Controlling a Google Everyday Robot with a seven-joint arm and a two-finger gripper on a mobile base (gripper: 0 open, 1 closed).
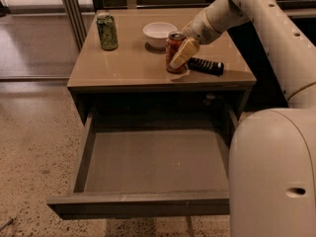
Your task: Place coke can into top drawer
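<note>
The coke can (173,46), red-orange with a silver top, stands upright on the tan cabinet top, right of centre and just in front of a white bowl. My gripper (179,57) is at the can, reaching in from the upper right, and its cream-coloured end overlaps the can's right front side. The can's base rests on the cabinet top. The top drawer (148,162) is pulled fully open below, with a bare grey floor and its flat front panel (138,204) nearest the camera.
A green patterned can (107,31) stands at the cabinet top's back left. A white bowl (159,33) sits behind the coke can. A black remote-like object (205,65) lies just right of the can. My white robot body (274,172) fills the lower right.
</note>
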